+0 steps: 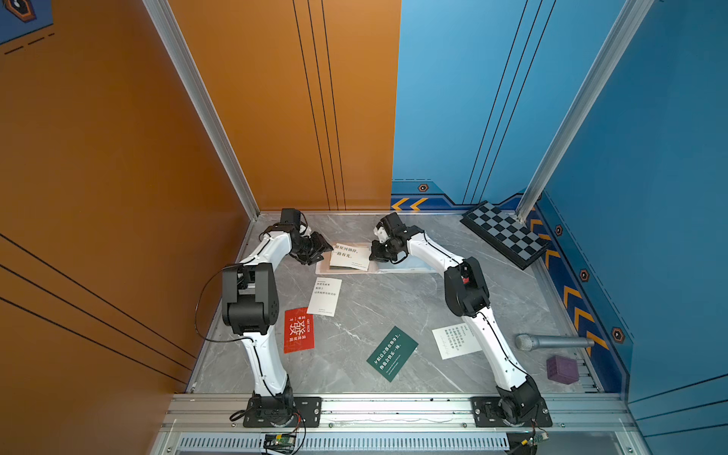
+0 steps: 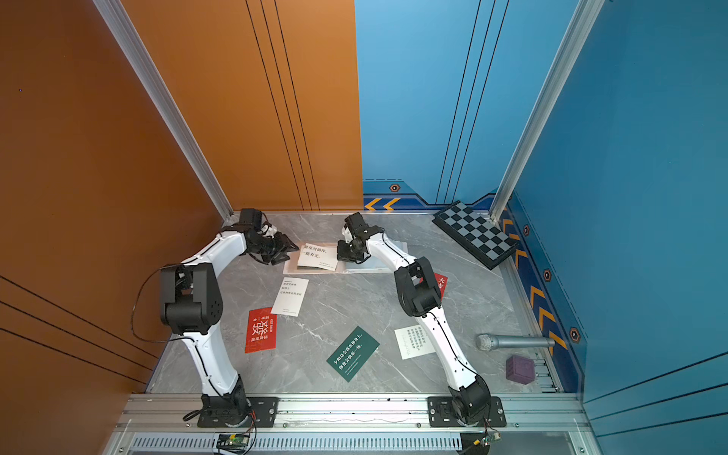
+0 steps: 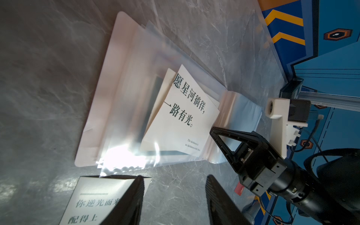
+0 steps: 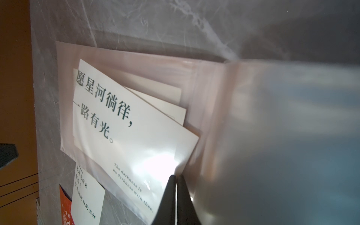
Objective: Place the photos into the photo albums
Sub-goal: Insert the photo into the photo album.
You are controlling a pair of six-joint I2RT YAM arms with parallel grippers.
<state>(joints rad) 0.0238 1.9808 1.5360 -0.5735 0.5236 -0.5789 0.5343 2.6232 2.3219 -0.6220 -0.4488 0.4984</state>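
Observation:
The photo album lies open at the back of the table, pale pink with clear bluish sleeve pages. A white photo with black print lies tilted on its left half over other cream cards. My right gripper is shut, with its tips at that photo's corner by the spine; I cannot tell whether it pinches a sleeve. My left gripper hovers open just left of the album. Loose photos lie nearer: white, red, green, white, and a red one half behind my right arm.
A black-and-grey checkered board leans in the back right corner. A grey microphone and a purple cube lie by the right wall. Orange and blue walls close three sides, with a metal rail in front.

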